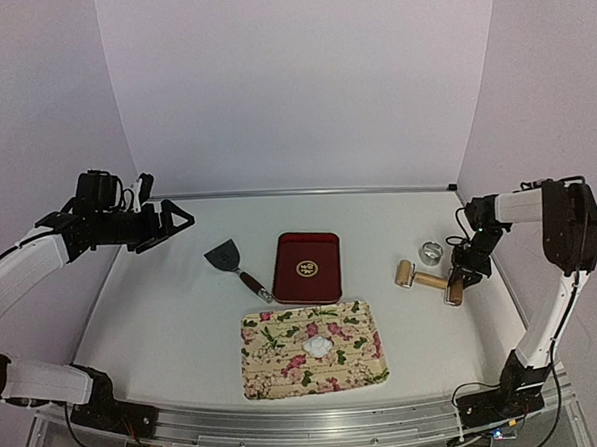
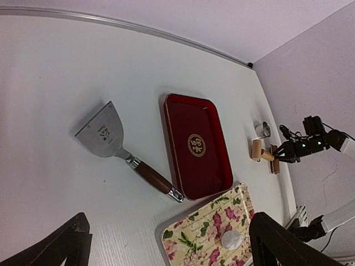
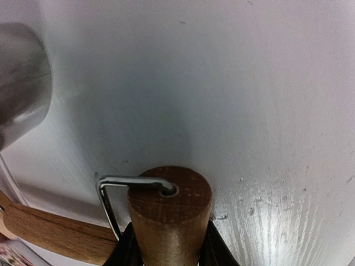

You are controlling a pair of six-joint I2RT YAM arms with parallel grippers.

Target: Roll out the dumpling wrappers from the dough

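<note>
Right wrist view shows the right pincer [image 3: 169, 246] closed against one wooden drum of the roller [image 3: 169, 210], with a dark finger [image 3: 126, 252] pressed to each side and the handle running off lower left. In the top view the roller lies on the counter [image 1: 163, 311] at the right, its long axis roughly left to right, beside a metal ring [image 1: 432, 252]. The dough [image 1: 320, 345], a small white lump and not yet a flat wrapper, sits mid-way on the flowered tray [image 1: 267, 380], left of that pincer and nearer the arm bases. I judge the right arm the nearer one, and it has the tool. The left pincer [image 1: 173, 222] hangs wide open and empty at the far left, well apart from the tray.
</note>
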